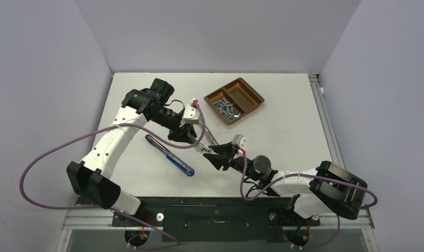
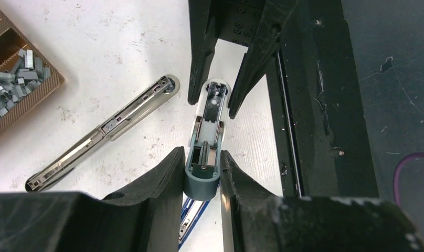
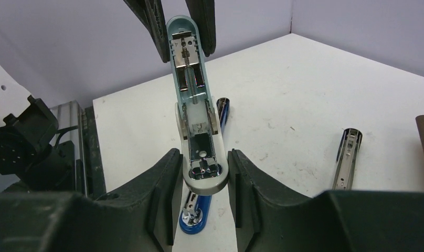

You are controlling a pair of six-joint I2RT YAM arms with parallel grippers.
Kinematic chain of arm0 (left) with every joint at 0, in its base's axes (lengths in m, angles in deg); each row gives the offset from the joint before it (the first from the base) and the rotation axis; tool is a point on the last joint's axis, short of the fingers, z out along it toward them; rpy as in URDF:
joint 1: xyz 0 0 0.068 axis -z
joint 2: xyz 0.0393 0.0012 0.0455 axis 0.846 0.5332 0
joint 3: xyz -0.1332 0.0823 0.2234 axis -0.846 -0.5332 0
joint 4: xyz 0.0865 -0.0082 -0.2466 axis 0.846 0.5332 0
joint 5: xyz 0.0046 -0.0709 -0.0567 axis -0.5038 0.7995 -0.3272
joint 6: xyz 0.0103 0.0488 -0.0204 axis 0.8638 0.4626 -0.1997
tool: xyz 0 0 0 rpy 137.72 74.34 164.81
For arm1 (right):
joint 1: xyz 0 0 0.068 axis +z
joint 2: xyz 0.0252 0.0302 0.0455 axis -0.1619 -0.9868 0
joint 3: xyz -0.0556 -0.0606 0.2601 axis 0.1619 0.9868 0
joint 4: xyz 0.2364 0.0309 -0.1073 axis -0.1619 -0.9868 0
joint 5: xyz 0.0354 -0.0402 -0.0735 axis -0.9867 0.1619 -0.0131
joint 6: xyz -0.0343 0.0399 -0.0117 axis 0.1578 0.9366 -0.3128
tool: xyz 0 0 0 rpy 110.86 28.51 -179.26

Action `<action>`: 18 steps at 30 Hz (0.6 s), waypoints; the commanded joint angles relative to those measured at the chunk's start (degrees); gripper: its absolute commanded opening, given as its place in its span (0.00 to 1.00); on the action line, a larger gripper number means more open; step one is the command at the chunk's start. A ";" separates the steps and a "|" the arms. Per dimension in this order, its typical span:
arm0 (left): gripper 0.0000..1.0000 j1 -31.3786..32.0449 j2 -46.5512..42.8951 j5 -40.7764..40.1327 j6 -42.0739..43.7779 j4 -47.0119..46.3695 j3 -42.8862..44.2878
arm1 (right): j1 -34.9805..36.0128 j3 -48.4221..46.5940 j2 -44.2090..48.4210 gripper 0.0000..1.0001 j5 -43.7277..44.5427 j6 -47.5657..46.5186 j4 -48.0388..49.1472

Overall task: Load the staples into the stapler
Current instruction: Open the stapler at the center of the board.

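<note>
The stapler (image 3: 191,79) hangs folded open at mid-table, stretched between the two arms, its spring and empty channel showing. The left gripper (image 2: 202,163) is closed almost fully on the rounded blue-grey end. The right gripper (image 3: 203,157) is clamped on the white rounded end, a finger pressed against each side. The two sets of fingers point at each other along the stapler's length, so there is no room at either end.

Under it, a long blue bar (image 1: 170,155) lies flat on the table (image 1: 294,142), slanting towards the left arm. A silver rail (image 2: 102,131) lies just beside the stapler, apart from it and tilted across the bare white top.

The staples (image 1: 225,109) are a loose grey heap in one compartment of a brown tray (image 1: 252,97), set further back and well apart from the stapler. Open table lies between them, and more to the right as far as the metal edge strip (image 1: 325,123). Grey walls (image 1: 210,31) close the back and both sides.
</note>
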 commanded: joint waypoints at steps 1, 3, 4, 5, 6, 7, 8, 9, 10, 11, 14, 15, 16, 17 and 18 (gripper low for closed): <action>0.00 -3.99 -3.28 0.04 -0.76 -1.60 -0.15 | 0.15 2.74 1.43 0.09 7.26 1.35 0.14; 0.00 -4.42 -3.55 -0.14 -0.79 -2.20 -1.25 | 0.25 2.71 1.61 0.09 7.51 1.50 0.24; 0.00 -4.48 -3.75 -0.25 -0.98 -2.64 -2.05 | 0.41 2.63 1.68 0.09 7.69 1.55 0.28; 0.00 -4.48 -4.02 -0.55 -1.50 -3.42 -2.78 | 0.55 2.48 1.70 0.09 7.81 1.54 0.28; 0.05 -4.49 -4.32 -0.94 -2.19 -4.37 -3.58 | 0.62 2.29 1.71 0.09 7.85 1.59 0.20; 0.13 -4.49 -4.62 -1.30 -2.83 -5.30 -4.35 | 0.63 2.21 1.63 0.09 7.98 1.65 0.25; 0.19 -4.53 -4.92 -1.58 -3.24 -6.27 -5.20 | 0.78 2.17 1.55 0.09 8.07 1.65 0.29; 0.25 -4.61 -5.29 -1.88 -3.74 -7.22 -6.01 | 0.93 2.09 1.42 0.09 8.34 1.64 0.22; 0.34 -4.65 -5.64 -2.22 -4.37 -8.24 -6.75 | 1.07 2.14 1.30 0.09 8.52 1.65 0.22; 0.52 -4.85 -5.93 -2.39 -5.13 -9.39 -7.45 | 1.23 2.12 1.18 0.09 8.88 1.61 0.11; 0.60 -5.64 -6.67 -2.82 -6.40 -11.85 -8.38 | 1.72 2.00 0.70 0.09 10.49 1.22 -1.36; 0.69 -5.94 -6.78 -2.96 -7.02 -12.63 -8.32 | 1.75 1.80 0.53 0.09 11.31 1.17 -2.28; 0.95 -6.23 -6.81 -2.98 -7.52 -13.17 -8.19 | 1.82 1.48 0.26 0.09 11.76 0.91 -3.43; 0.97 -6.48 -6.81 -2.94 -8.40 -13.92 -7.99 | 1.87 0.98 -0.08 0.09 11.86 0.44 -4.76; 0.96 -6.84 -7.00 -3.00 -9.90 -15.20 -7.95 | 2.00 0.56 -0.53 0.09 13.51 0.24 -5.66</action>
